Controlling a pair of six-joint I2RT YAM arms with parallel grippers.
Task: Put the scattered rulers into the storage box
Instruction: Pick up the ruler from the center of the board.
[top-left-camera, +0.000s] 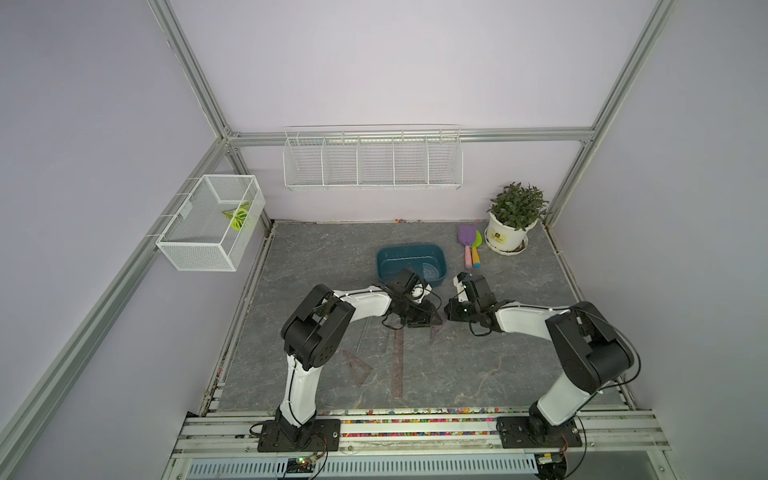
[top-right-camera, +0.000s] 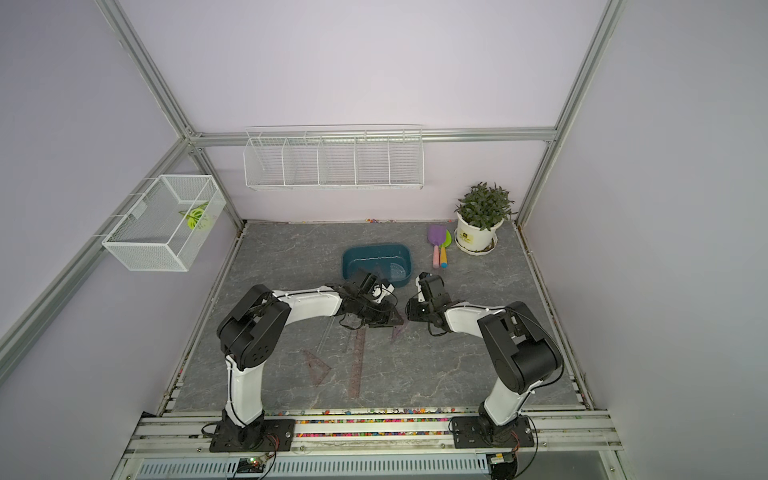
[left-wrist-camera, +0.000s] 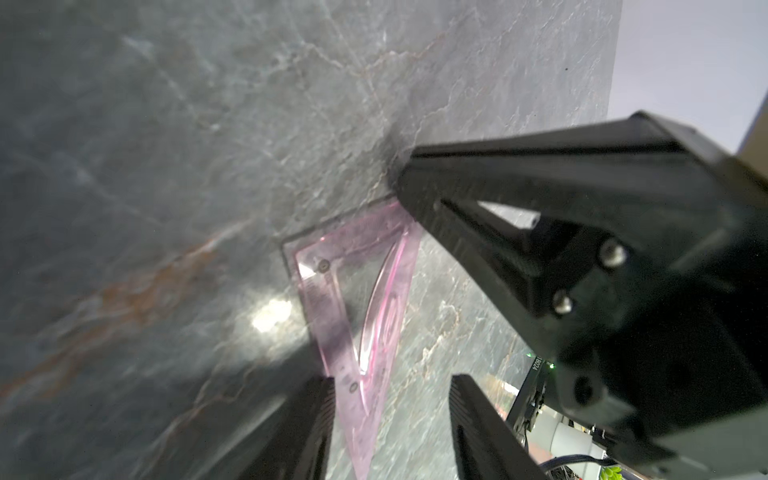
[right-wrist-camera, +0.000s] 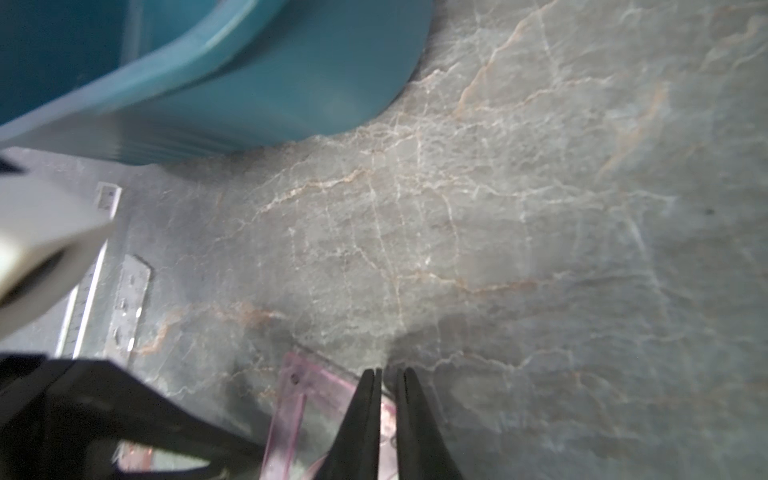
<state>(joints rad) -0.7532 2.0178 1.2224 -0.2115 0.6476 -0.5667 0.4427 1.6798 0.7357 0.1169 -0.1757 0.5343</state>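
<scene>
The purple triangle ruler (left-wrist-camera: 357, 291) lies flat on the grey table in front of the teal storage box (top-left-camera: 380, 266). My left gripper (left-wrist-camera: 392, 415) is open and low over it, with the triangle's narrow tip between the jaws, close to one finger (left-wrist-camera: 307, 415). My right gripper (right-wrist-camera: 388, 382) has its jaws only a narrow slit apart, tips down at the triangle's (right-wrist-camera: 307, 386) far corner, gripping nothing that I can see. A bluish protractor (top-left-camera: 430, 270) lies in the box. A long brownish ruler (top-left-camera: 399, 365), a brown triangle (top-left-camera: 357, 365) and a clear ruler (right-wrist-camera: 133, 303) lie on the table.
Purple and green toy shovels (top-left-camera: 469, 245) and a potted plant (top-left-camera: 507, 237) stand at the back right. A white mesh basket (top-left-camera: 208, 224) hangs on the left wall and a long wire rack (top-left-camera: 372, 162) on the back wall. The two grippers are close together.
</scene>
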